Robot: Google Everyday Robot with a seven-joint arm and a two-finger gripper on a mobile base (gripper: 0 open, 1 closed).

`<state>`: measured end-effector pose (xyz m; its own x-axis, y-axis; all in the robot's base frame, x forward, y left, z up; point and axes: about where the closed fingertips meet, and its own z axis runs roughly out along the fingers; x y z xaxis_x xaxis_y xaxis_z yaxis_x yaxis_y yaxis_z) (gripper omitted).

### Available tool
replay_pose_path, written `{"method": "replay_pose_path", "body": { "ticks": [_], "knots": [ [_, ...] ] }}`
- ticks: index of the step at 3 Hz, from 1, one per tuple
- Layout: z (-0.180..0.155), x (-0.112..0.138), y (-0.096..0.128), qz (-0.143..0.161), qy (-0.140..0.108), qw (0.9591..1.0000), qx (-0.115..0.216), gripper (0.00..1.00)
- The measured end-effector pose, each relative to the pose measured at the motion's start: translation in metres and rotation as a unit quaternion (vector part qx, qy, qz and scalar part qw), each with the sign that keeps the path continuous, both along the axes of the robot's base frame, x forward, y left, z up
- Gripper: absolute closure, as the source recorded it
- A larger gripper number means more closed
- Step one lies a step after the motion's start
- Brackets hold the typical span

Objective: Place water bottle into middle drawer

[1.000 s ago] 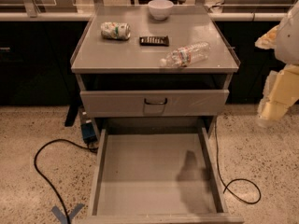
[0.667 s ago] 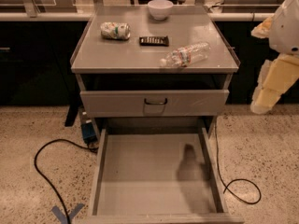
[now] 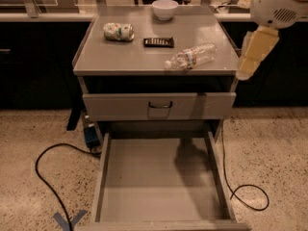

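Observation:
The water bottle (image 3: pixel 191 57), clear with a white-and-red label, lies on its side on the right part of the cabinet top (image 3: pixel 144 57), cap toward the left. The middle drawer (image 3: pixel 154 179) is pulled out, and its flat grey floor is bare. My gripper (image 3: pixel 252 57) hangs as a cream-coloured piece under the white arm joint (image 3: pixel 279 4), just off the cabinet's right edge. It is to the right of the bottle and apart from it.
On the cabinet top are a crushed white-green can (image 3: pixel 118 31), a dark flat bar (image 3: pixel 159 42) and a white bowl (image 3: pixel 164 8). A shut drawer front with a loop handle (image 3: pixel 160 105) sits above the open drawer. Black cables (image 3: pixel 45 177) lie on the floor either side.
My arm and gripper have moved left and up, closer to the cabinet's right edge and the bottle. The bottle and the drawer have not moved.

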<state>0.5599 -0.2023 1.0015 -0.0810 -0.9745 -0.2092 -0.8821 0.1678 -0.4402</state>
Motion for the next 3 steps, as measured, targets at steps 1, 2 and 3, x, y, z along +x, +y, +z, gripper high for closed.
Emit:
{"method": "replay_pose_path", "body": {
  "ticks": [1,2,3],
  "knots": [
    [-0.002,0.047,0.006,0.005,-0.035,0.9994,0.006,0.00],
    [-0.002,0.047,0.006,0.005,-0.035,0.9994,0.006,0.00],
    [-0.001,0.056,0.018,0.021,-0.035,0.9990,0.020,0.00]
  ]
}}
